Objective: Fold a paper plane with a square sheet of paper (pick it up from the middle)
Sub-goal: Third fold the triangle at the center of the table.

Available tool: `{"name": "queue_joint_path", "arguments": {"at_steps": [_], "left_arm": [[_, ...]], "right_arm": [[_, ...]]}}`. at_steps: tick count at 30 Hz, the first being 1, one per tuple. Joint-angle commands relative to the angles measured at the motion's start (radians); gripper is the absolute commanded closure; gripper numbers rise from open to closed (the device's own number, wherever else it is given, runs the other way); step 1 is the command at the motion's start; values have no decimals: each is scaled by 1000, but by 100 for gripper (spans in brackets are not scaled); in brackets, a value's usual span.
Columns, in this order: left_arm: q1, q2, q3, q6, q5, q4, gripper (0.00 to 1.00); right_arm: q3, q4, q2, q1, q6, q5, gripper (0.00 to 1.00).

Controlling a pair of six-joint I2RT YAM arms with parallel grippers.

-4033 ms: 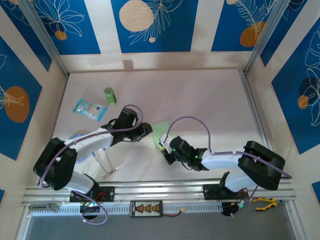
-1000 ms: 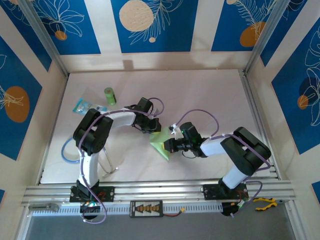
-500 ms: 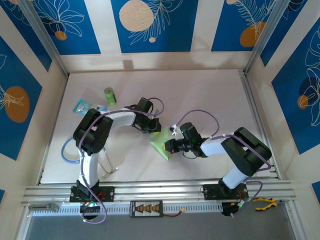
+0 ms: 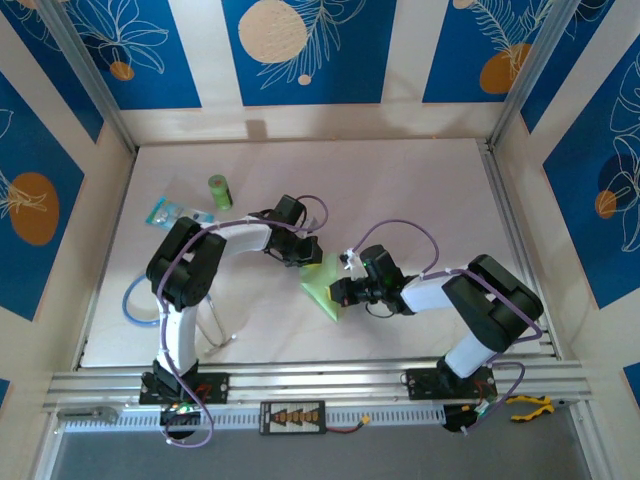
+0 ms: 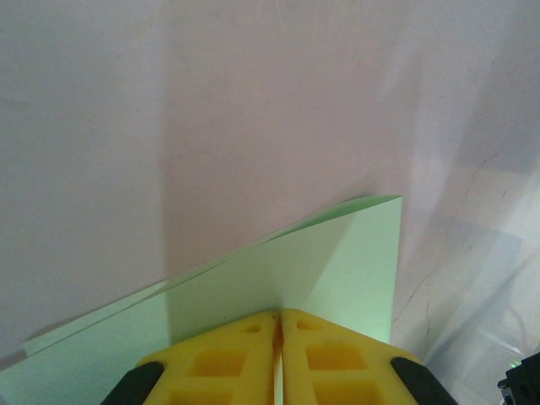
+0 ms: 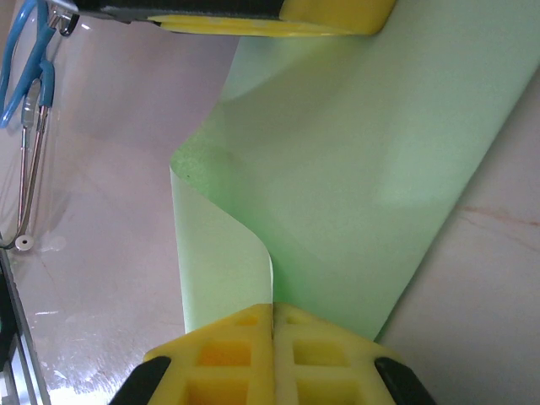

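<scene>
The square sheet of paper (image 4: 322, 283) is pale green and lies on the table between the two arms, folded over on itself. In the left wrist view the square sheet of paper (image 5: 337, 261) lies flat, its two layers showing at the far edge. My left gripper (image 5: 279, 314) is shut on its near edge, at the sheet's upper left (image 4: 308, 255). My right gripper (image 6: 272, 308) is shut on a curled-up flap of the sheet (image 6: 354, 169), at its right side (image 4: 338, 292). A yellow finger (image 6: 337, 13) of the left gripper shows at the sheet's far edge.
A small green cylinder (image 4: 219, 191) and a clear blue-printed packet (image 4: 178, 213) lie at the back left. A blue cable (image 4: 135, 300) and a bent metal wire (image 4: 215, 325) lie near the left arm. The cable (image 6: 29, 67) runs left of the sheet.
Four seconds ago both arms were already reached out to mid-table with the sheet between them. Since then the grippers have moved down a little. Over the last second almost nothing has moved.
</scene>
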Motion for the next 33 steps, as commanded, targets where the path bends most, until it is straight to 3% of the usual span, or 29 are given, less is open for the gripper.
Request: {"name": "queue_joint_path", "arguments": {"at_steps": [1,33], "left_arm": [[3,4,-14,-9,-28,-40,90],[4,7,-14,-7,-23,-41,89]], "right_arm": [[15,-30,-3,-5,-3,8,100],[44,-72,-7,-5,-38,-4,100]]}}
